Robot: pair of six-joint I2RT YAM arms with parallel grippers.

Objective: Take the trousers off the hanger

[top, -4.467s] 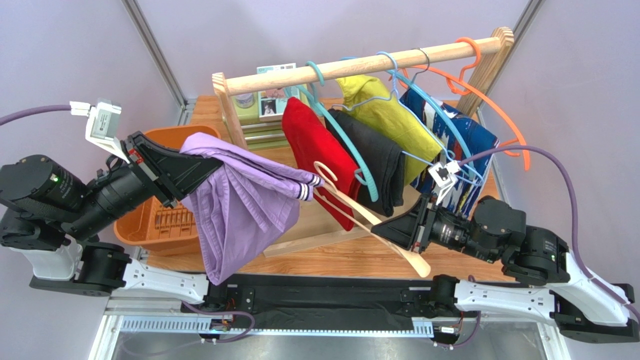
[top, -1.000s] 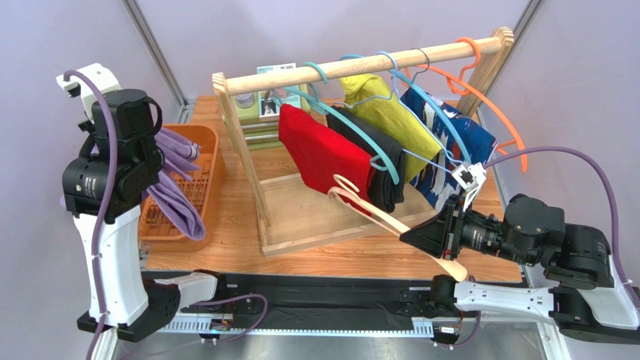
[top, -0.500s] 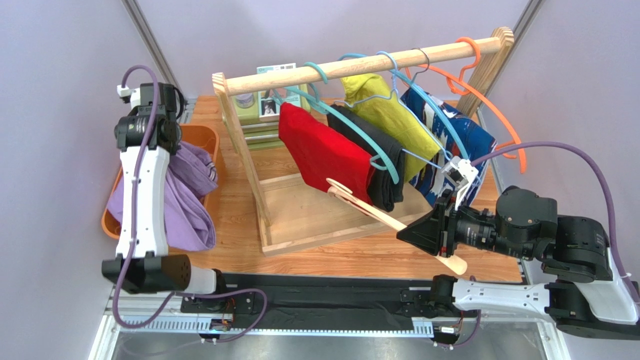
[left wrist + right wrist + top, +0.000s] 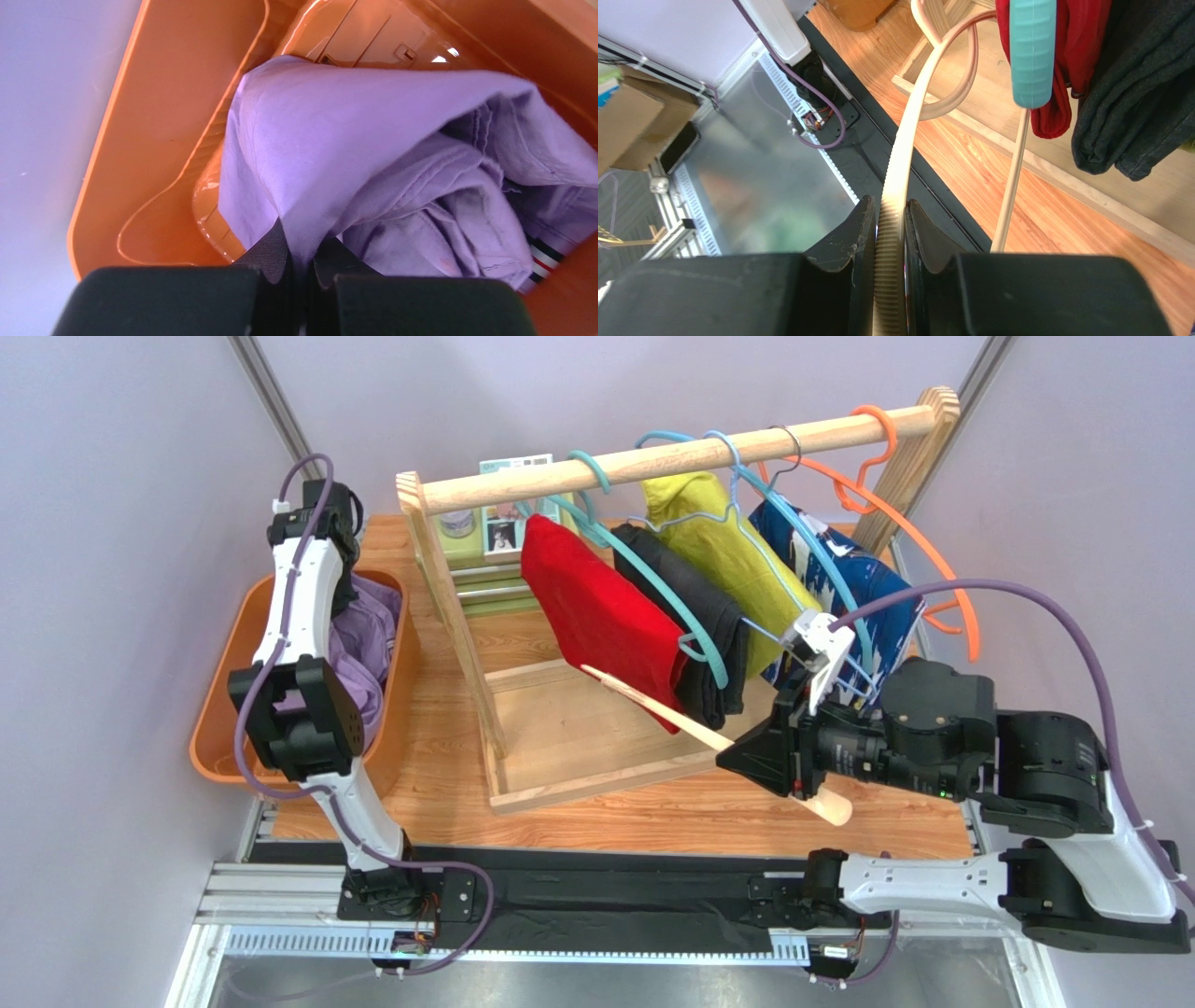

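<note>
The lavender trousers (image 4: 359, 633) lie bunched in the orange basket (image 4: 229, 693) at the left. My left gripper (image 4: 341, 588) hangs over the basket, shut on a fold of the cloth. In the left wrist view the fingers (image 4: 303, 252) pinch the trousers (image 4: 393, 161), whose striped waistband shows at the lower right. My right gripper (image 4: 751, 753) is shut on the bare cream hanger (image 4: 659, 707) and holds it in the air in front of the rack. In the right wrist view the hanger (image 4: 917, 119) runs up from the shut gripper (image 4: 892, 210).
A wooden clothes rack (image 4: 673, 455) stands mid-table with a red garment (image 4: 603, 616), a black garment (image 4: 694, 623), yellow and blue clothes, and teal, light-blue and orange hangers. Its base frame (image 4: 603, 773) lies on the wooden tabletop. The basket's rim (image 4: 140, 105) rings the trousers.
My left arm has swung further over the basket and lowered the trousers into it. My right gripper has shifted slightly and turned the bare hanger edge-on.
</note>
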